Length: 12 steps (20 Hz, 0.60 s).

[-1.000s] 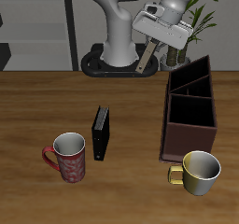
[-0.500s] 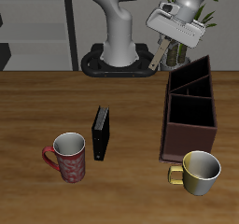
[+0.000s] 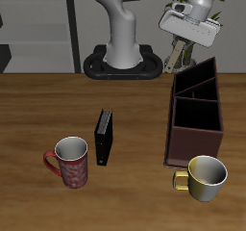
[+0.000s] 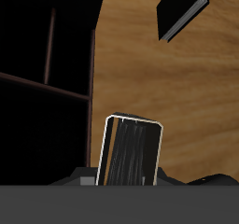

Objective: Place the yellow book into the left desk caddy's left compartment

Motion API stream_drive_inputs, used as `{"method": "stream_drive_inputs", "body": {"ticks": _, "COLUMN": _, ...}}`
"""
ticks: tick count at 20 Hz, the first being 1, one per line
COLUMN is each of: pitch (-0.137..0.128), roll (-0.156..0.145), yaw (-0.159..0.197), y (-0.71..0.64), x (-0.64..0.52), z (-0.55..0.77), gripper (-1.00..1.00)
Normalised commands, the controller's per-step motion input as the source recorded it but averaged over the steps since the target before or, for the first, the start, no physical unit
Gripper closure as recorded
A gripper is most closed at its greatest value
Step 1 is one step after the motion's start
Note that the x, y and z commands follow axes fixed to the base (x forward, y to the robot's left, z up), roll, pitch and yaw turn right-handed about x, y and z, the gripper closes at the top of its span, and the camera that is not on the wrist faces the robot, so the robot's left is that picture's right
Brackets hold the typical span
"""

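Note:
My gripper (image 3: pixel 180 46) is shut on the yellow book (image 3: pixel 175 58), a thin pale book that hangs tilted below the fingers, high above the table's back. It hovers just behind the wedge-shaped left compartment (image 3: pixel 196 77) at the far end of the left desk caddy (image 3: pixel 197 129), a long dark maroon box. In the wrist view the held book (image 4: pixel 131 152) shows close up as a dark ridged face with a pale edge. The caddy's dark interior with thin dividers (image 4: pixel 45 78) lies to the left of it.
A black book (image 3: pixel 104 136) stands upright mid-table and also shows in the wrist view (image 4: pixel 179 8). A red mug (image 3: pixel 69 161) and a yellow mug (image 3: pixel 203 178) sit near the front edge, the yellow one just before the caddy's near end. The robot base (image 3: pixel 123 62) stands at the back.
The gripper has carried the book sideways and a little higher, from beside the robot base to just behind the caddy's far end. Nothing on the table has moved.

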Motion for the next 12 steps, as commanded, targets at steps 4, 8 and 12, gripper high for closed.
{"method": "stream_drive_inputs", "body": {"ticks": 4, "pitch": 0.009, "roll": 0.033, "yaw": 0.009, "y": 0.19, "x": 0.08, "z": -0.02, "gripper": 1.00}}
{"method": "stream_drive_inputs", "body": {"ticks": 8, "pitch": -0.002, "roll": 0.052, "yaw": 0.038, "y": 0.35, "x": 0.09, "z": 0.04, "gripper": 1.00}}
{"method": "stream_drive_inputs", "body": {"ticks": 12, "pitch": 0.010, "roll": 0.061, "yaw": 0.018, "y": 0.29, "x": 0.10, "z": 0.03, "gripper": 1.00}}
